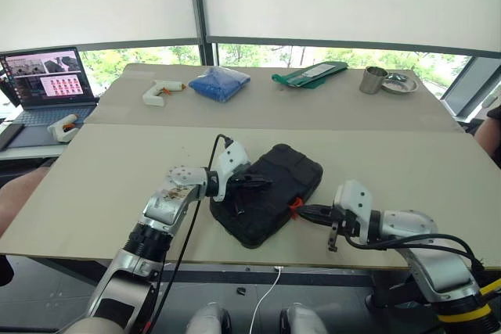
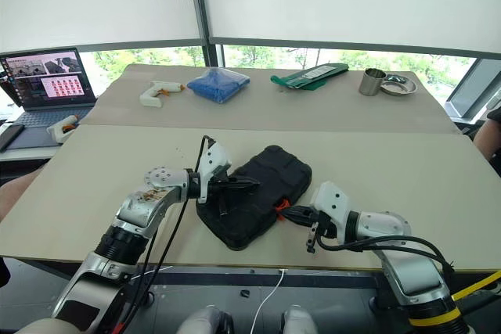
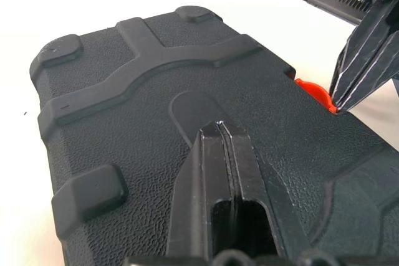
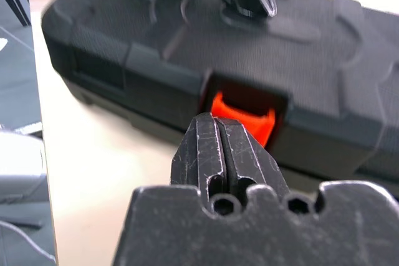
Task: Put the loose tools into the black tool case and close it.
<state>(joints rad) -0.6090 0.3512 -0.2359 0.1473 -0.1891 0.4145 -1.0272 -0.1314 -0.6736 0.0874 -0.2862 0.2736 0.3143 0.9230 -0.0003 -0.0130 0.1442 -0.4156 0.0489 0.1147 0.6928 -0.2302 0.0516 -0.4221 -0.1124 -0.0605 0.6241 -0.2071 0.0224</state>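
Note:
The black tool case lies with its lid shut on the near part of the table, set at a slant. The loose tools are hidden from sight. My left gripper is shut, and its tips rest on the lid's textured top. At the case's front side sits a small orange latch. My right gripper is shut with its tips right at that latch, holding nothing. The left wrist view also shows the right gripper touching the latch.
At the far side lie a white glue gun, a blue bag, a green pouch, a metal cup and a metal dish. A laptop and a second glue gun are at the left. The table's front edge is close in front of the case.

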